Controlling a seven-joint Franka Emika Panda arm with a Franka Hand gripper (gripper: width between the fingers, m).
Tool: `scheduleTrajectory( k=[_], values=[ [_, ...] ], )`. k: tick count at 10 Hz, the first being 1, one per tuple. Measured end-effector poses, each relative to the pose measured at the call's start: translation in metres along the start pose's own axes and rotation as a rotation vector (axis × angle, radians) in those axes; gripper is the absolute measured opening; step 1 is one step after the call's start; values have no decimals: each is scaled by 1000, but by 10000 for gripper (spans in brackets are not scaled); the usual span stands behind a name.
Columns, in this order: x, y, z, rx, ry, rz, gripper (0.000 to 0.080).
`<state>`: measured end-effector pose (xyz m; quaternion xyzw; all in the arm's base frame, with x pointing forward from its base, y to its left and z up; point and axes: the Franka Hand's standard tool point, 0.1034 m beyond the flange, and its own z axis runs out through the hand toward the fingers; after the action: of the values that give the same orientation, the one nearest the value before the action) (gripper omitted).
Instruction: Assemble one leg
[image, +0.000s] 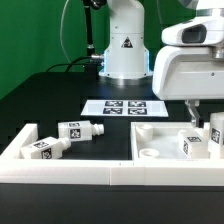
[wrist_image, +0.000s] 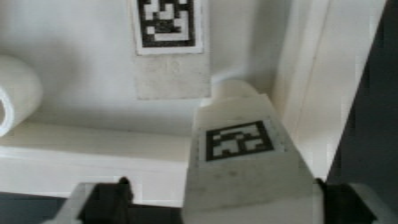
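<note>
Fig. legend, one-leg assembly, mid-step. Exterior view: the gripper hangs low over the wide flat panel, at the exterior view's right. A tagged leg stands upright just under the gripper body, on the panel. A second tagged block sits on the panel near it. Two spare legs lie on their sides at the exterior view's left, inside the white rim: spare leg A and spare leg B, close to each other, well apart from the gripper. The marker board lies flat on the black table, behind the panel.

Wrist view: the leg fills the centre, tilted a little, tag facing the camera, w/ dark fingertips at either side of its near end. Fingers look still open around the leg, though the gap itself is at the frame edge & not fully shown. A round hole edge in the panel shows to one side of the leg.

Step in hand (judgement): leg is not yet gripped, fingers are just closing on it; stub end not visible, so engagement unknown.

Next move calls for: grip closed on the leg, stub lined up square w/ hole axis, tilt taken out, then descent & turning-in w/ steady grip. Risk: skewed entry, jammed stub.
</note>
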<state>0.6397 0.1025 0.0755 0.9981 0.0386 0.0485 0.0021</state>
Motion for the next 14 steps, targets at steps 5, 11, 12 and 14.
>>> scheduleTrajectory(
  k=[5,11,12,14],
  values=[
    [0,1,1,17,2,304,285],
    [-5,15,1,-11,1,693,288],
    [-5,16,1,-12,2,695,288],
    [-3,15,-9,-3,11,669,513]
  ],
)
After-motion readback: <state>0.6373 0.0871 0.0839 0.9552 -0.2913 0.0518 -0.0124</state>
